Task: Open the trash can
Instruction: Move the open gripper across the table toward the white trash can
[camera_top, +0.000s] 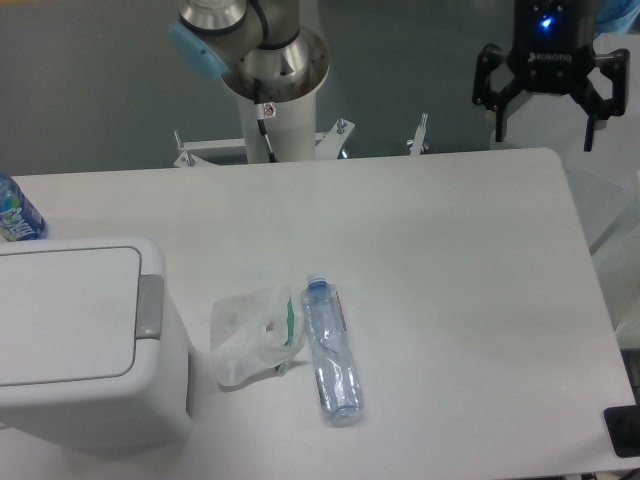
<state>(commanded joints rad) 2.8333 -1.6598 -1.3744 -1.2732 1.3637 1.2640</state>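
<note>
The trash can (80, 340) is a large boxy white bin at the table's front left. Its flat lid (65, 312) lies shut, with a small grey push tab (150, 305) on its right edge. My gripper (545, 128) hangs at the back right, above the table's far edge, far from the bin. Its two black fingers (497, 120) are spread wide and hold nothing.
A crumpled clear plastic bag (252, 335) and a clear plastic bottle (331, 350) lie right of the bin. A blue-labelled bottle (15, 212) stands at the left edge behind the bin. The arm's base (270, 85) rises at the back. A black object (625, 430) sits at the front right corner.
</note>
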